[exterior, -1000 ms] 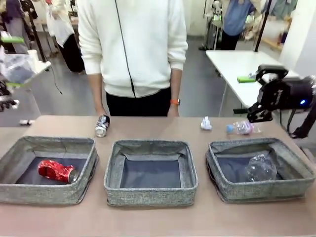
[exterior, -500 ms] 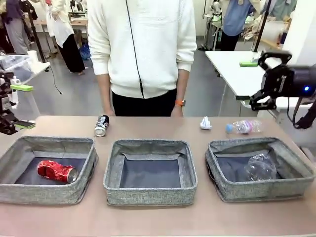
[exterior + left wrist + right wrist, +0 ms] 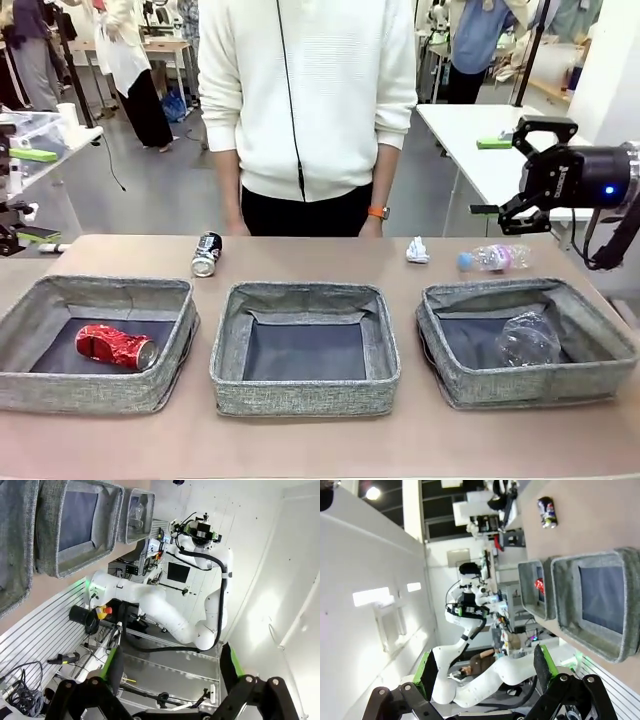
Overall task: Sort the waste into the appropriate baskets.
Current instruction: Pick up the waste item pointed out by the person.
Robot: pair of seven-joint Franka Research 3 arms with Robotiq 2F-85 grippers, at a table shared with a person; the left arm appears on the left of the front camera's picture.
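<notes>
Three baskets (image 3: 305, 392), five waste items (image 3: 115, 346)

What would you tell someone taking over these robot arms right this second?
Left claw: open, empty, raised at the table's left side.
Right claw: open, empty, raised over the far right corner.
Done: crushed red can in the left basket; clear cup in the right basket. Middle basket holds nothing.
Left: black-and-silver can, paper wad and pink-labelled bottle lie on the table beyond the baskets, near the person.

Person (image 3: 310, 100) stepped right, right gripper (image 3: 489, 177) seemingly turned
</notes>
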